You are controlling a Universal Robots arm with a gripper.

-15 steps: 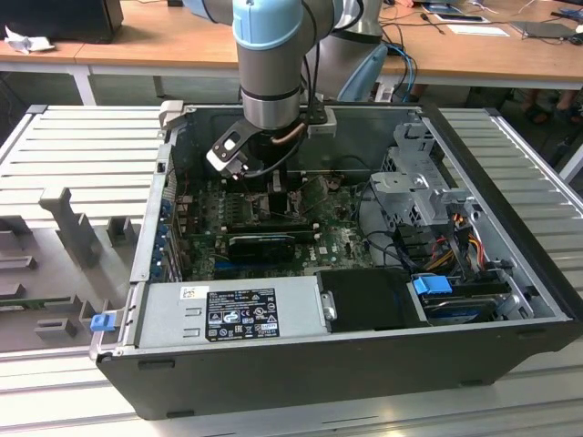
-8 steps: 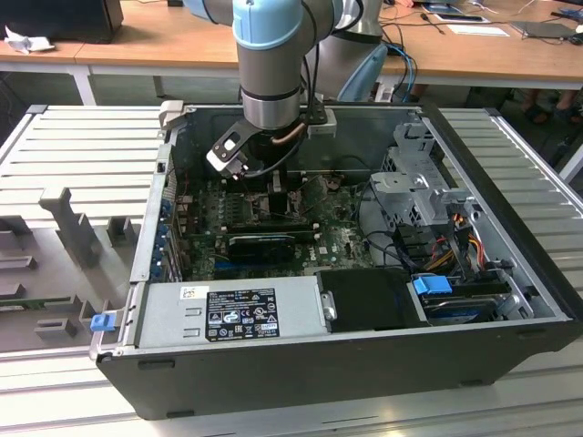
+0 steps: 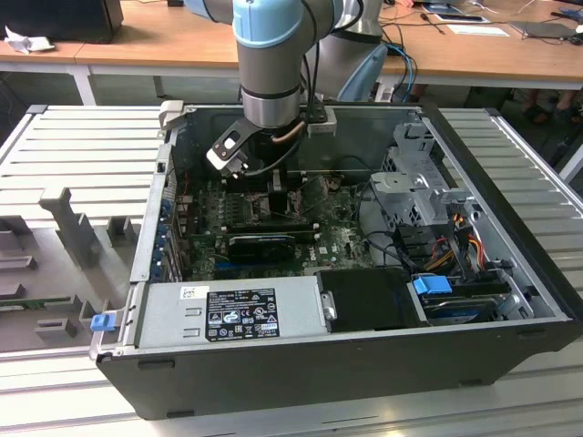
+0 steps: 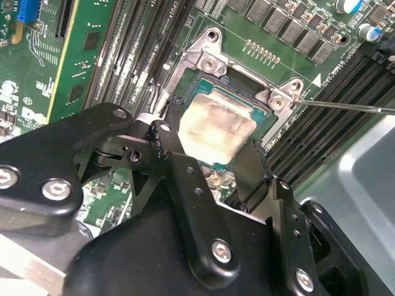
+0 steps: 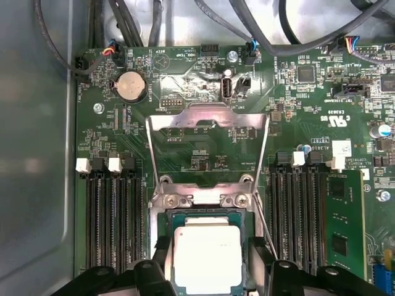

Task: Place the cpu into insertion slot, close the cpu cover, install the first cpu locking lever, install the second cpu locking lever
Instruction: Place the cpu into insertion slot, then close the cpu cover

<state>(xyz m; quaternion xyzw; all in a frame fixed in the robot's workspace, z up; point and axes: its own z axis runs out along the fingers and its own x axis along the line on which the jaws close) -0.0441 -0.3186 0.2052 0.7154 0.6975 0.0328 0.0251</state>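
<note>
The cpu, a pale silver square chip, lies flat inside the dark-framed insertion slot on the green board; it is also seen in the second wrist view. My gripper straddles the chip, its black fingers open on two opposite sides. The cpu cover, a thin silvery frame, stands flipped up behind the slot. A thin wire locking lever sticks out beside the slot. In the exterior view the gripper is low inside the open computer case.
Black memory slots flank the socket, with one green memory stick. Cables hang over the board's far edge. A power supply, a black card and a drive cage crowd the case.
</note>
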